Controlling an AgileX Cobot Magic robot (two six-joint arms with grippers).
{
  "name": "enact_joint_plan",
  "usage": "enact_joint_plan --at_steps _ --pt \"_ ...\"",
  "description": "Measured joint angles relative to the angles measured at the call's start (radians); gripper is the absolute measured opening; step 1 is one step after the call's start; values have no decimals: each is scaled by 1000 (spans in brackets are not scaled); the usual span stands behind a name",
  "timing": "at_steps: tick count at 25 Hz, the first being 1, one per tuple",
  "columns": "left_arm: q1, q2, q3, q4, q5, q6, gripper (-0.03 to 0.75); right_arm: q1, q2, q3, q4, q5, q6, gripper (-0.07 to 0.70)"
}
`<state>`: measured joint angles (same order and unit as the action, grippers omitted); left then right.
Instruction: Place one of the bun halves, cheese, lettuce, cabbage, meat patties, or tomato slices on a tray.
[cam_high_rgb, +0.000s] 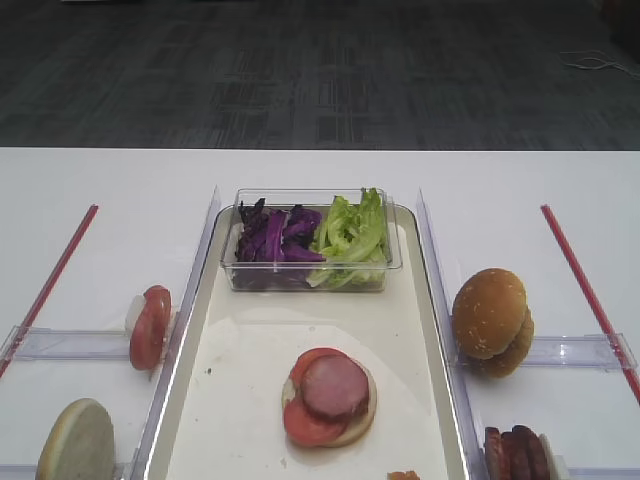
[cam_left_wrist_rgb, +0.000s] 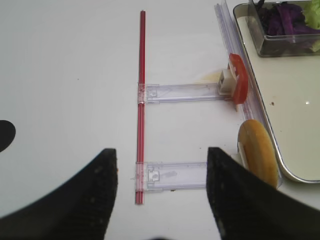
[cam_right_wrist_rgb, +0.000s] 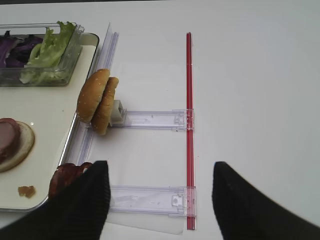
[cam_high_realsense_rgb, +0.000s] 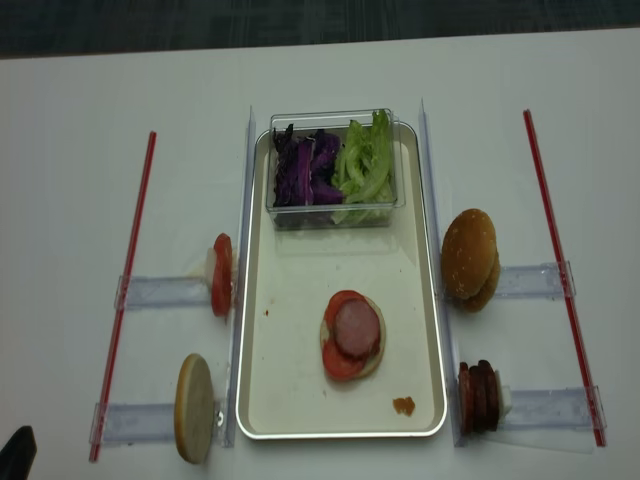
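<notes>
Already stacked mid-tray (cam_high_realsense_rgb: 262, 400): pale bun half (cam_high_realsense_rgb: 372, 358), tomato slices (cam_high_realsense_rgb: 340, 362), meat patty (cam_high_realsense_rgb: 356, 329) on top; golden bun halves (cam_right_wrist_rgb: 99, 101) racked on edge just right of the rim, ahead and left of right gripper (cam_right_wrist_rgb: 156, 192) (fingers spread wide, nothing held); likely next pick, flat faces vertical, right arm nearer; left gripper (cam_left_wrist_rgb: 161, 182) likewise wide and empty, over the left racks.

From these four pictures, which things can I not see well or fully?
- Meat patties: cut off by the bottom edge in the first exterior high view.
- Pale bun half: cut off there by the same edge.
- Bun under the patty and tomato: mostly covered by them.
- Small orange scrap on the tray: too small to identify.
</notes>
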<state>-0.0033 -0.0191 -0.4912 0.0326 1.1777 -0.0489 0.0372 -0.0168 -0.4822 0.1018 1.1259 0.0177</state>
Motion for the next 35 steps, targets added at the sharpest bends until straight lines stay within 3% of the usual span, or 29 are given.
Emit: enact_joint_plan --at_steps 35 --pt "0 0 0 0 0 -1 410 0 0 0 0 0 0 454"
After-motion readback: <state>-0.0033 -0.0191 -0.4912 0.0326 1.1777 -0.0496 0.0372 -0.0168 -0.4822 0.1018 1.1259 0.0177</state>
